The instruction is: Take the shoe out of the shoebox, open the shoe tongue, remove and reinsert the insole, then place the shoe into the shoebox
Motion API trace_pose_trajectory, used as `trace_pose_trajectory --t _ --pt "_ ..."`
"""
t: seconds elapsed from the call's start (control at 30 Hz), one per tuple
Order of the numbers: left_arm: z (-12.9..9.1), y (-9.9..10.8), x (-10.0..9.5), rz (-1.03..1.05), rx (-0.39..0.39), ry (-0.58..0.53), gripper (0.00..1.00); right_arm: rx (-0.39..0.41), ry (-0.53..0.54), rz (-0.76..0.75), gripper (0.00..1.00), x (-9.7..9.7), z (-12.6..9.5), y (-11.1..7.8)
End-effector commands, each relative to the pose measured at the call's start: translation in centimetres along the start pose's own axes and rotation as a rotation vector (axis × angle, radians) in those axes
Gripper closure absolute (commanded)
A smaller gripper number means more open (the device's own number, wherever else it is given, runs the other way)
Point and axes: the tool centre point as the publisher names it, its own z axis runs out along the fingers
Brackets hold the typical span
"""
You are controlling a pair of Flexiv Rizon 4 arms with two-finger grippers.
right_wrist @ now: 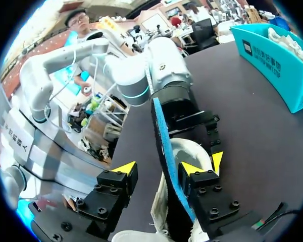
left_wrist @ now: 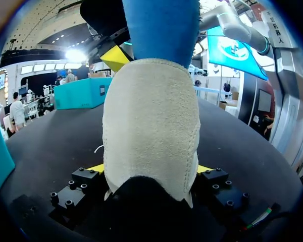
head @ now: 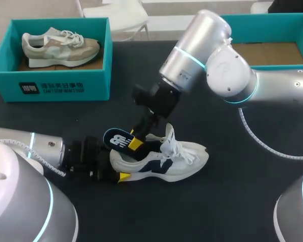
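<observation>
shoe point(left_wrist: 151, 126) heel inside left gripper point(left_wrist: 150, 170)

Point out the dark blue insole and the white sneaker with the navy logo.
dark blue insole point(head: 117, 139): head view, on its raised, printed heel end.
white sneaker point(head: 188, 162): head view, on its side near the toe.

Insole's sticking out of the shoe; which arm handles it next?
Right. The right gripper has the insole between its open fingers; the left gripper is shut on the shoe at the heel, steadying it.
</observation>
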Motion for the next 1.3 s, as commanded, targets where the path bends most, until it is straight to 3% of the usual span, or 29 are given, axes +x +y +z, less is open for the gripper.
trace_pose_trajectory --t 0.03,0.6,0.7,0.73,0.9,1.1,1.2,1.3 --pt "0.3 0.4 0.4 0.000 -0.003 -0.003 1.00 0.013 0.033 -0.002 0.50 -1.3 0.3 0.3" --pt "0.3 0.4 0.4 0.000 -0.003 -0.003 1.00 0.012 0.107 -0.027 0.64 -2.4 1.5 0.4" --pt "0.3 0.4 0.4 0.000 -0.003 -0.003 1.00 0.015 0.121 -0.033 0.96 -2.4 1.7 0.5" --pt "0.3 0.4 0.4 0.000 -0.003 -0.003 1.00 0.012 0.124 -0.040 1.00 -2.5 1.8 0.5" --pt "0.3 0.4 0.4 0.000 -0.003 -0.003 1.00 -0.029 0.117 -0.132 1.00 -2.6 1.7 1.3" --pt "0.3 0.4 0.4 0.000 -0.003 -0.003 1.00 -0.030 0.056 -0.155 1.00 -2.0 -0.2 3.2" --pt "0.3 0.4 0.4 0.000 -0.003 -0.003 1.00 -0.080 -0.029 -0.159 1.00 -1.7 -1.2 4.8" --pt "0.3 0.4 0.4 0.000 -0.003 -0.003 1.00 -0.193 -0.155 -0.131 1.00 -1.6 -2.2 6.2"
